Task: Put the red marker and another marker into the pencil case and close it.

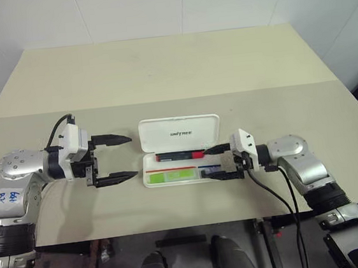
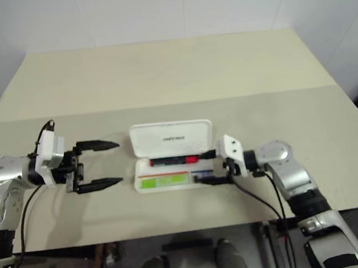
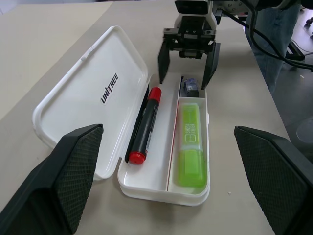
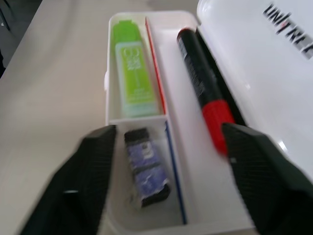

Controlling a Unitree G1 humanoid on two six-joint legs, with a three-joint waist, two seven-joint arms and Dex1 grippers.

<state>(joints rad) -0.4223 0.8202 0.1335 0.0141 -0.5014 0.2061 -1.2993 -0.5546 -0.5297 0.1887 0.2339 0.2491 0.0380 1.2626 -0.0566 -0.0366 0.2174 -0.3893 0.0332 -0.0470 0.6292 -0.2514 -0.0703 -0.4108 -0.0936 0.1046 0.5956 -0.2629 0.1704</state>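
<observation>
a pale beige table (image 1: 159, 65) holds a white hard plastic rectangular pencil case (image 1: 165, 182) with rounded corners, lying open, its hinged lid (image 1: 179, 132) tipped back away from the robot and printed with the word "unitree". inside the tray, the slim red marker (image 3: 145, 125) with a dark body and red ends lies in the long compartment next to the lid hinge. the thick pale green translucent marker (image 3: 190, 147) with a bright green cap lies in the compartment nearer the robot, and a small dark block (image 4: 145, 165) sits in a short compartment at the green marker's end. both markers appear to be in the case, so the closing of the lid looks like the step left. the right gripper (image 1: 220, 161) hangs over the right end of the tray, its two black fingers spread wide and holding nothing, one on each side of the tray. the left gripper (image 1: 112, 159) hovers just left of the case, apart from it, its fingers also spread wide and empty. risks ahead: a right finger could snag the tray's rim and drag the light case, or the lid could be pushed too hard and slide the case instead of swinging shut.
</observation>
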